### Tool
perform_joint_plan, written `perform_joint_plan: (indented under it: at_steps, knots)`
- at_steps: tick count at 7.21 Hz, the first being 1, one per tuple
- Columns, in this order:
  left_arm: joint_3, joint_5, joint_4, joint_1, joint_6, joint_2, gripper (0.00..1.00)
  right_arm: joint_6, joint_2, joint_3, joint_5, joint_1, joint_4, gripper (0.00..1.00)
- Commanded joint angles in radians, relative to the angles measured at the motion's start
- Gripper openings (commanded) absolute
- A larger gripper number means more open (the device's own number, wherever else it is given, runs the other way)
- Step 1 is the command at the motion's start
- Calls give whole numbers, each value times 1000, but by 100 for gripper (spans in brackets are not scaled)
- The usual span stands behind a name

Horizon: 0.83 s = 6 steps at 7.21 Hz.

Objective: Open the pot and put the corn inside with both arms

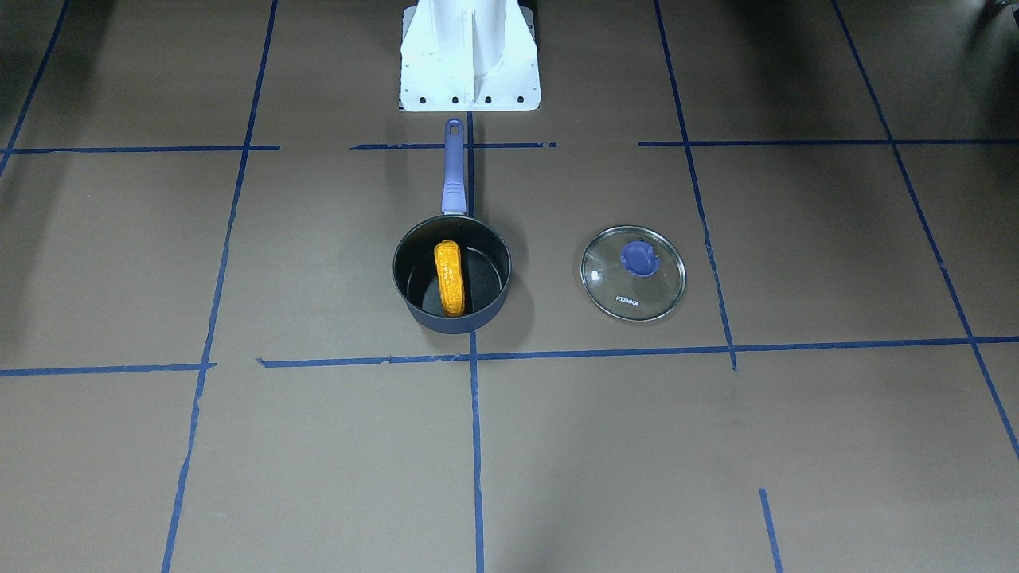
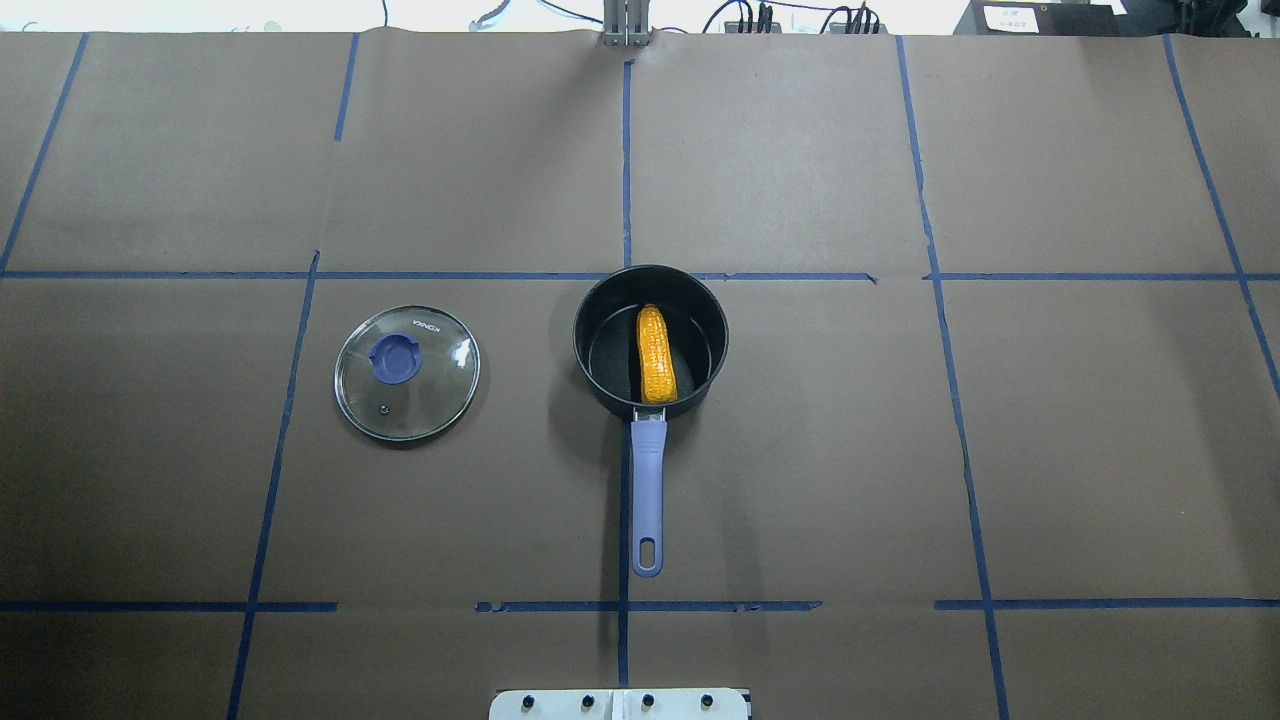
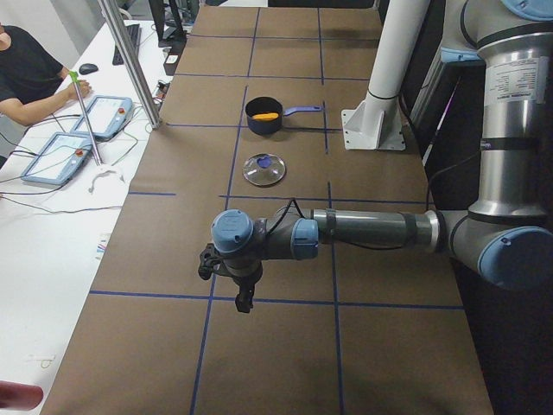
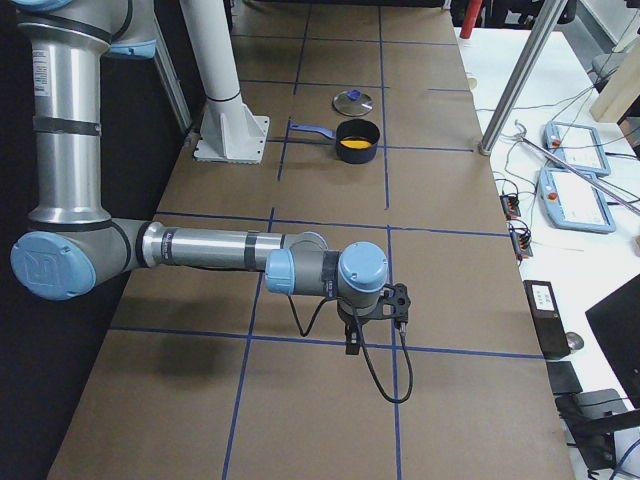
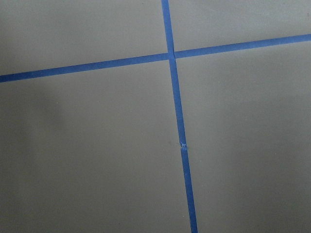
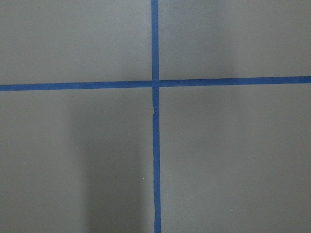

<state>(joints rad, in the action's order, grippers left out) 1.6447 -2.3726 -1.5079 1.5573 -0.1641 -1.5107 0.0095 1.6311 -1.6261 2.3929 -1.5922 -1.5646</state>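
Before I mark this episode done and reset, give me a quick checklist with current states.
1. Lid off: ok. The glass lid lies flat on the table, apart from the pot.
2. Corn inside: ok. The corn lies in the pot, below the rim.
3. Pot upright: ok. Its handle points toward the robot base.
4. Arms clear of the pot: ok. The left claw and right claw hang over the table ends, far from it.
5. Claws empty: ok, nothing visible in either.
6. Claws open or shut: cannot tell, as they show only in the side views.
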Motion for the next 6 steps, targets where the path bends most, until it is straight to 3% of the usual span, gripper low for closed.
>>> perform_joint_plan:
  at_steps: [1, 6]
  knots:
    - [0, -2, 0, 0, 0, 1, 100, 0, 1, -1, -3, 0, 1, 100]
    - [1, -2, 0, 0, 0, -2, 100, 3, 3, -1, -9, 0, 9, 100]
